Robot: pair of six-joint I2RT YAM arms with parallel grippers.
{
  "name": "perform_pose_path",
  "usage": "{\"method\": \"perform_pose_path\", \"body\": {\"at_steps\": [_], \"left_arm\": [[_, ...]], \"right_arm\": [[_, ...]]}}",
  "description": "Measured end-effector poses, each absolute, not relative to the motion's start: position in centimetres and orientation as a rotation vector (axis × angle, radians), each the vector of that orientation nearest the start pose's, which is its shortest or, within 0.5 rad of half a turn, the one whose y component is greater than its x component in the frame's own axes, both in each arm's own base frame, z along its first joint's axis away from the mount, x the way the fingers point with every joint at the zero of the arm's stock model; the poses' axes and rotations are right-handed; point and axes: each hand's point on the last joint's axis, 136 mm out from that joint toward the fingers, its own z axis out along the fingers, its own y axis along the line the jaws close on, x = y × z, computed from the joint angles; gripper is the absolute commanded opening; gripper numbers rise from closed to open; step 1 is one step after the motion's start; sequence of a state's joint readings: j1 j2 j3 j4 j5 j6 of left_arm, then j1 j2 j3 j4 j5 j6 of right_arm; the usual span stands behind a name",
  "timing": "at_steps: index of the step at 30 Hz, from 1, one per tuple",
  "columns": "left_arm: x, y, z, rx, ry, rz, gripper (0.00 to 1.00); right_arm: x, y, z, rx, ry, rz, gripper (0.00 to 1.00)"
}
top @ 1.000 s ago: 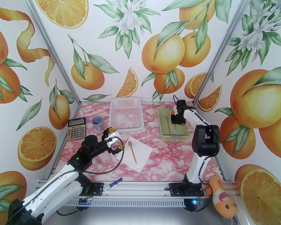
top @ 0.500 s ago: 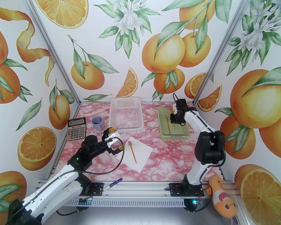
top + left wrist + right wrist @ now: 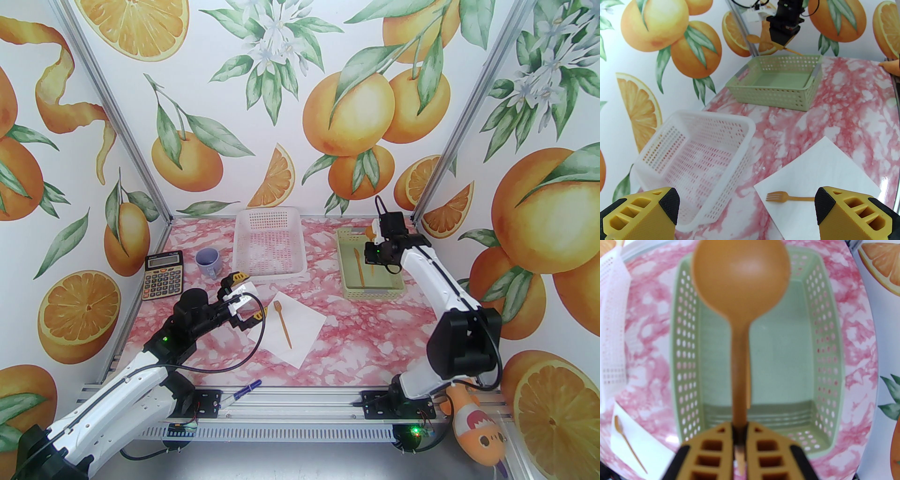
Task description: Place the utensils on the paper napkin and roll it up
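so: 1 fork [image 3: 283, 326] on 1 napkin [image 3: 307, 318], r tool [image 3: 740, 428] pinching 1 spoon [image 3: 740, 279], l tool [image 3: 747, 201] spread.

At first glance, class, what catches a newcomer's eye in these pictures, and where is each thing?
The right gripper pinches an orange-brown spoon above the green basket at the far right of the table. A matching fork lies on the white napkin mid-table, beside the open left gripper. Painted oranges cover the walls.

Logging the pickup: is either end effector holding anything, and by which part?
The right end effector is shut on the spoon, pinching its handle near the end. The left end effector is open, holding nothing.
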State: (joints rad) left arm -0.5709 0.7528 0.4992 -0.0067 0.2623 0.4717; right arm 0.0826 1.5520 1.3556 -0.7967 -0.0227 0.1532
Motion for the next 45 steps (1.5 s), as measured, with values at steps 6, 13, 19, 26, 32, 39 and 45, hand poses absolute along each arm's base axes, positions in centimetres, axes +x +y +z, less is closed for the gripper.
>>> {"method": "perform_pose_path", "body": {"at_steps": [6, 13, 19, 26, 32, 39, 45], "left_arm": [[23.8, -20.6, 22.9, 1.070, 1.489, -0.311, 1.00], [23.8, -20.6, 22.9, 1.070, 1.489, -0.311, 1.00], [23.8, -20.6, 22.9, 1.070, 1.488, -0.311, 1.00], [23.6, -20.6, 23.1, 1.069, 1.481, -0.314, 1.00], [23.1, -20.9, 23.5, 1.080, 1.457, -0.341, 1.00], [22.1, -21.3, 24.4, 1.090, 1.413, -0.396, 1.00], [21.6, -21.7, 24.7, 1.100, 1.393, -0.429, 1.00]], "right_arm": [[38.2, 5.1, 20.0, 0.055, 2.528, 0.183, 0.12], [35.9, 7.1, 20.8, 0.013, 2.515, 0.258, 0.12], [33.5, 10.2, 21.2, -0.063, 2.504, 0.349, 0.12], [30.0, 14.7, 19.7, -0.169, 2.545, 0.464, 0.12], [26.9, 19.1, 17.4, -0.252, 2.598, 0.579, 0.11], [24.2, 23.1, 15.5, -0.302, 2.616, 0.681, 0.11], [22.9, 25.2, 13.3, -0.292, 2.655, 0.725, 0.11]]}}
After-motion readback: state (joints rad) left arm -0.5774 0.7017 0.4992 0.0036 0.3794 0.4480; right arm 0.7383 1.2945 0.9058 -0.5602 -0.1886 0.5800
